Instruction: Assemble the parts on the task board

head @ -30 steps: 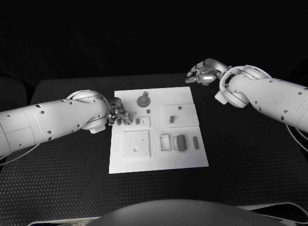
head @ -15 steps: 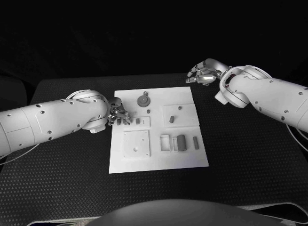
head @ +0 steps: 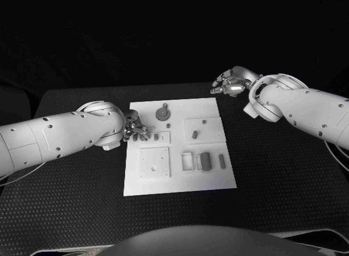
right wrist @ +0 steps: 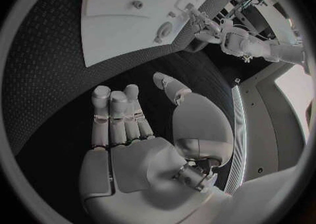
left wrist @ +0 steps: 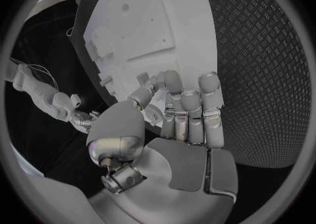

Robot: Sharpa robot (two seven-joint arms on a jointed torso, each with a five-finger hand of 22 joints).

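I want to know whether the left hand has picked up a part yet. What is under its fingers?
The left hand hangs over the task board's left edge. White board and small grey parts lie beyond its fingers. What sits directly beneath them is covered.

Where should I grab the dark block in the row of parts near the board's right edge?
Probably from above, pinching the dark block across its short width at mid-length: it lies lengthwise on the board, with close neighbours, the pale part and thin bar, blocking sideways approaches.
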